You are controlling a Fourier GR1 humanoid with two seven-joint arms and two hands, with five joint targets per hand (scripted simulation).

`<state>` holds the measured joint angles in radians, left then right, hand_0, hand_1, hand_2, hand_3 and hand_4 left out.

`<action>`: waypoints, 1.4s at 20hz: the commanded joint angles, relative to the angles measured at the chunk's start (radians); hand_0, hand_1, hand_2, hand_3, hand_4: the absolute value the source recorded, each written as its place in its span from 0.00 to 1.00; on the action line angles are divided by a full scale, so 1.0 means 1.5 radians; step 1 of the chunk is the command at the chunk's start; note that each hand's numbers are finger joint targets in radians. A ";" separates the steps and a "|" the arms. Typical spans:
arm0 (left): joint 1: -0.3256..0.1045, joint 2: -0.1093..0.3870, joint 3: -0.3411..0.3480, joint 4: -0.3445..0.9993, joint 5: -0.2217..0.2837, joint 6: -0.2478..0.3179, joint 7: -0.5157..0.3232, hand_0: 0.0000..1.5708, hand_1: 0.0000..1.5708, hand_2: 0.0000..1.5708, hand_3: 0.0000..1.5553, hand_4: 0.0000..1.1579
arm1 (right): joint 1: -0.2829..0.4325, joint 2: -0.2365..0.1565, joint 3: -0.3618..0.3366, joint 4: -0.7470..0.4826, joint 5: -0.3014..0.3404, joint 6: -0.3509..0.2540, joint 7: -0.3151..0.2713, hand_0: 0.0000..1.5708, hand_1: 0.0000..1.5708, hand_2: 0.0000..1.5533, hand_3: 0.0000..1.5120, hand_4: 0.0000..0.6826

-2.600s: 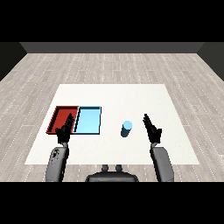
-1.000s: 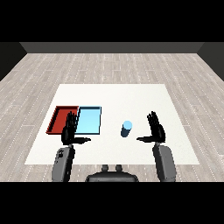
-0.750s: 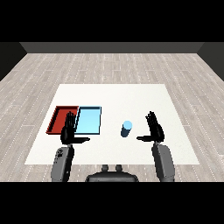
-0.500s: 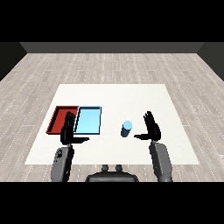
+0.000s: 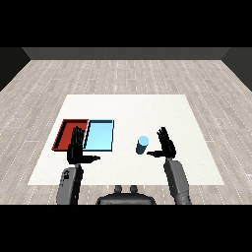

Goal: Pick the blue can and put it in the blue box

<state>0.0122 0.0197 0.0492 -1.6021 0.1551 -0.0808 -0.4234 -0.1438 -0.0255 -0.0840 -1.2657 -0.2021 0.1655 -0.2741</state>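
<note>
A small light blue can [image 5: 142, 144] stands upright on the white table [image 5: 147, 108], right of the trays. My right hand [image 5: 166, 145] is open just to the can's right, fingers straight up, thumb reaching toward the can without touching it. The light blue tray [image 5: 100, 135] lies left of the can, beside the red tray [image 5: 70, 133]. My left hand [image 5: 77, 148] is open, fingers straight, over the near edge where both trays meet, holding nothing.
Both trays hold nothing. The table's front edge runs just below my hands. Grey wood floor surrounds the table on all sides.
My right hand has moved left toward the can, closing the gap. The left hand has stayed in place near the trays.
</note>
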 commanded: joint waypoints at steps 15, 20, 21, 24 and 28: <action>0.010 0.014 0.004 -0.031 -0.003 -0.001 0.014 0.00 0.00 0.00 0.00 0.00 | -0.022 0.017 0.072 0.097 -0.015 -0.031 -0.063 0.00 0.00 0.00 0.00 0.00; 0.008 0.019 0.027 0.029 0.006 -0.016 -0.046 0.00 0.00 0.00 0.00 0.00 | -0.082 0.017 0.093 0.146 -0.042 -0.071 -0.057 0.00 0.00 0.00 0.00 0.00; 0.013 0.012 0.022 0.040 0.000 -0.015 -0.058 0.00 0.00 0.00 0.00 0.00 | -0.045 0.017 0.084 0.124 -0.028 -0.056 -0.062 0.00 0.00 0.00 0.00 0.00; -0.054 0.025 0.035 0.091 0.001 -0.014 -0.053 0.00 0.00 0.00 0.00 0.00 | -0.085 0.017 0.059 0.192 -0.017 -0.034 -0.085 0.00 0.00 0.00 0.00 0.00; -0.028 0.019 0.019 0.019 -0.007 0.006 -0.004 0.00 0.00 0.00 0.00 0.00 | -0.087 0.017 0.105 0.177 -0.048 -0.070 -0.076 0.00 0.00 0.00 0.00 0.00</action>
<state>-0.0129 0.0439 0.0793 -1.5534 0.1543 -0.0901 -0.4635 -0.2755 -0.0011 0.0369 -0.9865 -0.2503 0.0883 -0.4024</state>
